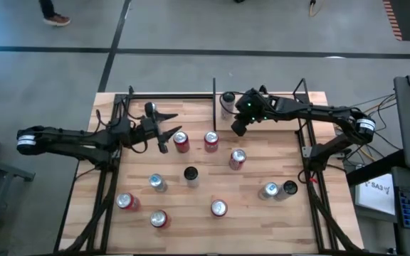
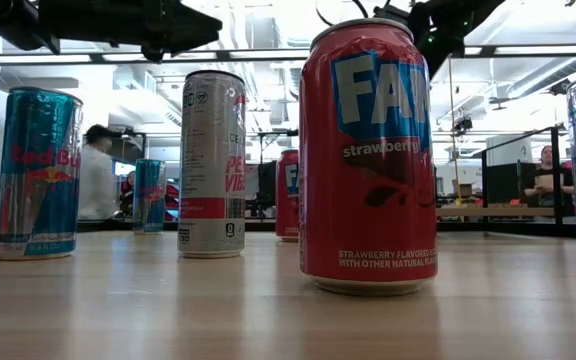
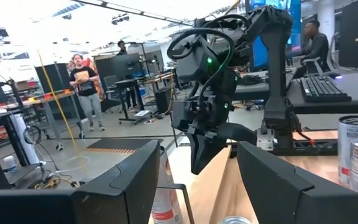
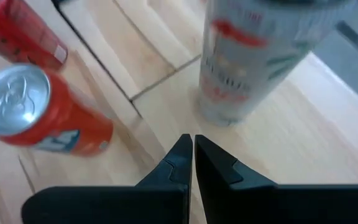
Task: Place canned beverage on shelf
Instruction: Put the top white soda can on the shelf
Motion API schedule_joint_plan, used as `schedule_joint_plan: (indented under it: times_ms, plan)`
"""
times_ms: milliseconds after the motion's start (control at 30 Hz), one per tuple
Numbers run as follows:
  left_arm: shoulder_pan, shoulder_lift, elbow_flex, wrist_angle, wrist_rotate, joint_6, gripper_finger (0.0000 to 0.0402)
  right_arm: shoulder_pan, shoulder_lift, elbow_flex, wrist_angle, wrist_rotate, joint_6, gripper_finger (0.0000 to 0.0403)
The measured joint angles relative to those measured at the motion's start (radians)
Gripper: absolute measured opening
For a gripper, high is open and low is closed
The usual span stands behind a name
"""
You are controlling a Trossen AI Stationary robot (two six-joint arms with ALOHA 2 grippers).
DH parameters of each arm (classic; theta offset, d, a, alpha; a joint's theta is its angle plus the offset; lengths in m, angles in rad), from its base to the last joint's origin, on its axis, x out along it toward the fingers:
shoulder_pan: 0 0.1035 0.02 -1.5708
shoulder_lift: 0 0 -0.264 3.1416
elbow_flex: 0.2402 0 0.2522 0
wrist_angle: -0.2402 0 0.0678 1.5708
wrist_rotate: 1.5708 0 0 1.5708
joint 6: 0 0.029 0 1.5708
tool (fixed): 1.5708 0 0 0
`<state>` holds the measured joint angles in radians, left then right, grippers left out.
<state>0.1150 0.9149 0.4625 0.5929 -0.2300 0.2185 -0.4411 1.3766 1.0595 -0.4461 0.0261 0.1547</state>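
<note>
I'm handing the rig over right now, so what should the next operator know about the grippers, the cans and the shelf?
Right gripper: shut, empty, hovering by the shelf's near edge, just off the silver can already standing on the shelf.
Left gripper: open, empty, above the table's left side, close to a red can.
Done: one can on the shelf.
Left: the other cans still on the table, such as the red ones mid-table and the blue-and-silver can nearer the front.

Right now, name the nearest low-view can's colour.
Red, with blue lettering: the strawberry can, best in the low view.
</note>
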Motion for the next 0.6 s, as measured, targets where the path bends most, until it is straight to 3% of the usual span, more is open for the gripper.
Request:
schedule_joint_plan:
  times_ms: [600]
  plan:
    - [0.000,0.000,0.000,0.006,-0.025,0.001,0.0201,-0.045,0.007,0.000,0.157,0.064,-0.126,0.0009]
